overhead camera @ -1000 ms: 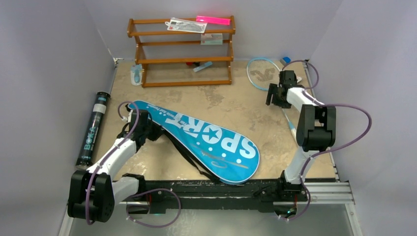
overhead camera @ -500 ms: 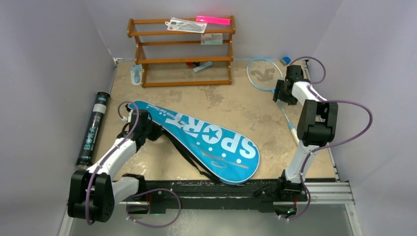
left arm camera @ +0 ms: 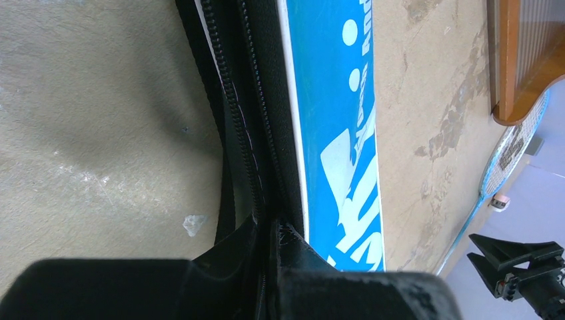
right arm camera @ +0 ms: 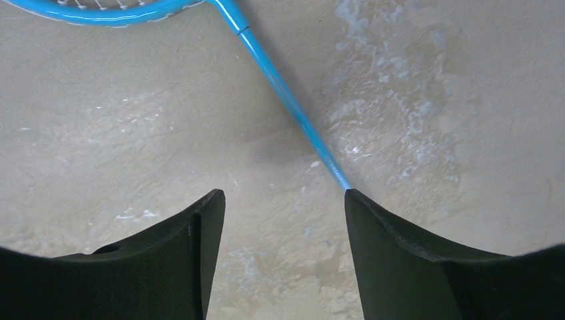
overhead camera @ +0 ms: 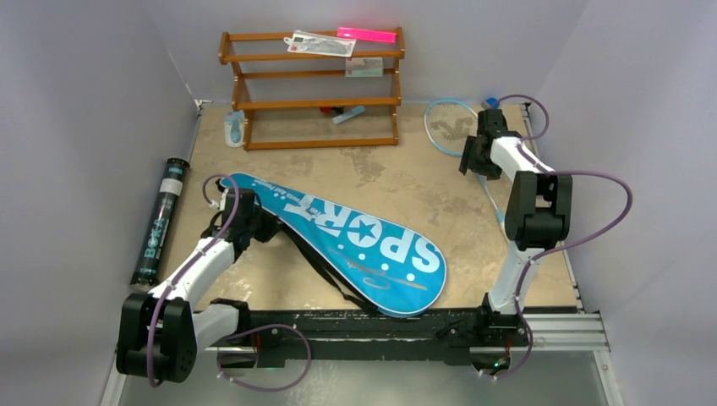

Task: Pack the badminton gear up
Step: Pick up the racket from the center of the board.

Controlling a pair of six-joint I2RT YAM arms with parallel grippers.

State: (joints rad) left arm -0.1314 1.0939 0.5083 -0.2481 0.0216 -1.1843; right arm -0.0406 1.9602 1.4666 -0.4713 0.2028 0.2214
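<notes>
My left end effector [left arm camera: 270, 230] is pinched shut on the black zippered edge of the blue SPORT bag [overhead camera: 363, 241], frame centre. My right end effector [right arm camera: 283, 200] gapes empty over the bench [overhead camera: 406, 169], upper right, with the light-blue racket [right arm camera: 286, 100] shaft meeting one fingertip.

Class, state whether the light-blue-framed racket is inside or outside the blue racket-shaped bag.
Outside. The light-blue-framed racket lies bare on the tan table at far right, apart from the blue racket-shaped bag.

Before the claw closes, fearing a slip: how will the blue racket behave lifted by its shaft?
The racket probably weighs little: thin frame, open strings. Its smooth, narrow shaft may twist in the right claw. Held near the head, the handle end would likely sag.
</notes>
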